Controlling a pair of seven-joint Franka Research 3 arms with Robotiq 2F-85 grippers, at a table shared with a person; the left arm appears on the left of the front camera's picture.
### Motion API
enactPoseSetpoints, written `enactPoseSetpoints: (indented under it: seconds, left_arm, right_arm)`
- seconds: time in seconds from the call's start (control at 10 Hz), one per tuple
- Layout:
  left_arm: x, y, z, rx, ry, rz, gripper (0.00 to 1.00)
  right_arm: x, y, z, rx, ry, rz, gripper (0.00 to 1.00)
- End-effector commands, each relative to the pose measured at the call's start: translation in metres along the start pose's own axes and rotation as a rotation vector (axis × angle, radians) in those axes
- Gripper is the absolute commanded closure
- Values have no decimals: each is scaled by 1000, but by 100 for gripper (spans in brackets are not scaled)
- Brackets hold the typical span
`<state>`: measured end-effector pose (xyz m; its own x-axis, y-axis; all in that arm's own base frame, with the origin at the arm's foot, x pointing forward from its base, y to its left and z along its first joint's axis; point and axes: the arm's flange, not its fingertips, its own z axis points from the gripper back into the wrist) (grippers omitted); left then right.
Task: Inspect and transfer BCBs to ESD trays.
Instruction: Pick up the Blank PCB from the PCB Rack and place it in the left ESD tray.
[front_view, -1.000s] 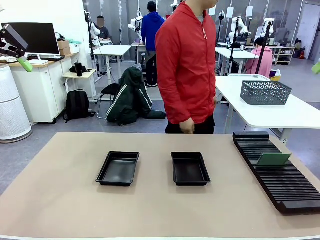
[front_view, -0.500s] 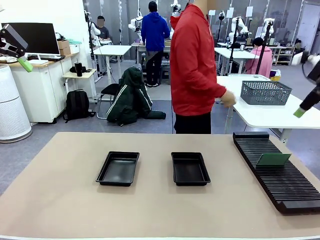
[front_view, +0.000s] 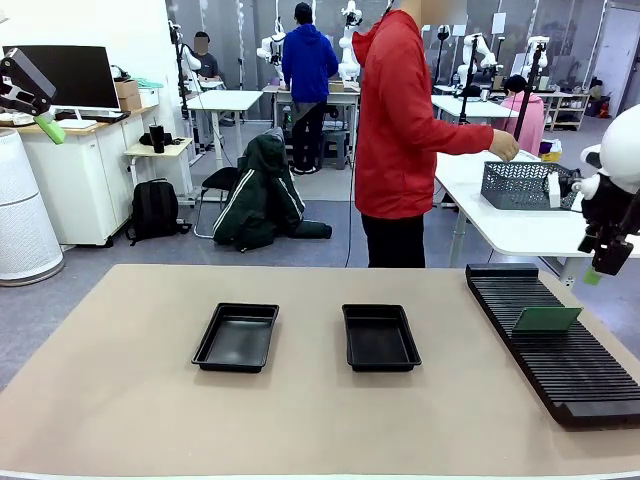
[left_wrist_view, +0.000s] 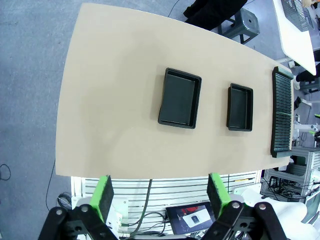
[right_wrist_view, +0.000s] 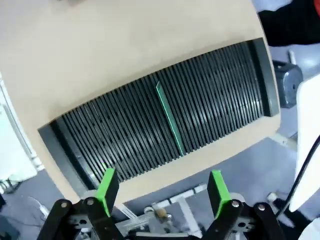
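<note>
Tan laminate covers the tabletop (front_view: 130, 400). Two shallow black trays lie on it side by side with a gap between them: the left ESD tray (front_view: 237, 337) and the right ESD tray (front_view: 380, 337). Both are empty, and I take them to be set out ready to receive boards.

A long black ribbed rack (front_view: 560, 350) runs along the robot's right side of the tabletop. One green BCB (front_view: 546, 319) stands on edge in a slot, leaning back slightly. The ribs hold it up, probably so its top edge is free to be gripped.

The right pincer (right_wrist_view: 162, 187) hangs in the air above the rack, its green-tipped fingers spread and holding nothing. In its wrist view the board is a thin green line ahead of the gap between the fingers. I judge it is lining up to close across the board's thickness.

The left pincer (left_wrist_view: 160, 196) is high up and off to the left, also spread and empty. Its camera looks down on the whole tabletop, so it seems parked out of the way.

Beyond the far edge, a person in a red jacket (front_view: 400, 120) has a hand (front_view: 505, 148) stretched toward a grey mesh basket (front_view: 530, 185) on another table.
</note>
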<state>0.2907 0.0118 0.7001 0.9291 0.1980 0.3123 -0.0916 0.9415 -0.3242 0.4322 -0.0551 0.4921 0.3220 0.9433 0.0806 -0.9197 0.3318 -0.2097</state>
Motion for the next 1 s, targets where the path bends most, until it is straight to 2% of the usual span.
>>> enactPoseSetpoints:
  seconds: [0.0,0.5,0.9]
  left_arm:
    - [0,1,-2,-4,2,3,0]
    - [0,1,-2,-4,2,3,0]
    - [0,1,-2,-4,2,3,0]
  right_arm:
    - [-1,-7,-21,-25,13,114,6]
    - [-2,-7,-74,-67,-31,278,6]
    - [-14,0,-108,-98,-85,294,6]
